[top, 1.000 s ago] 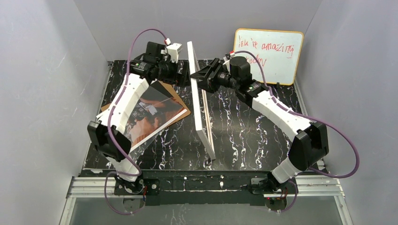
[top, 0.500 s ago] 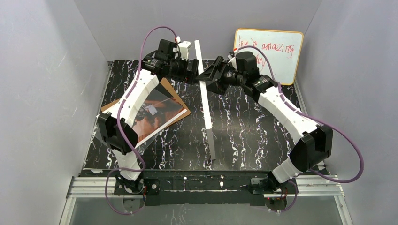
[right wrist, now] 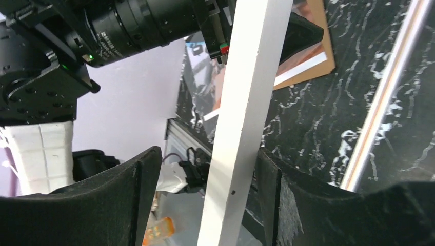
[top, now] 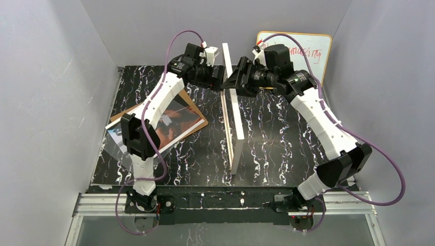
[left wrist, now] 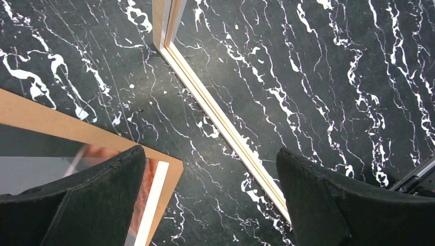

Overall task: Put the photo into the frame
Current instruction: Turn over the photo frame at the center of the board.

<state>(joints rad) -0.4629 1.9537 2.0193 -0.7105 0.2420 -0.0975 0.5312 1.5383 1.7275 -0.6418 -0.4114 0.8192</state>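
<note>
While the frame stands on its long edge on the desk, the photo lies unloaded left of the frame, on the backing board. Our right end effector loosely straddles the frame's top edge. Our left end effector gapes empty just left of the frame. Right of the frame we judge the desk free for laying it flat.

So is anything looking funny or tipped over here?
Yes, the frame stands on its thin edge in the middle of the table instead of lying flat. Its white rim sits loosely between the fingers of the right hand. The photo lies on the brown board to the left, not inside the frame.
</note>
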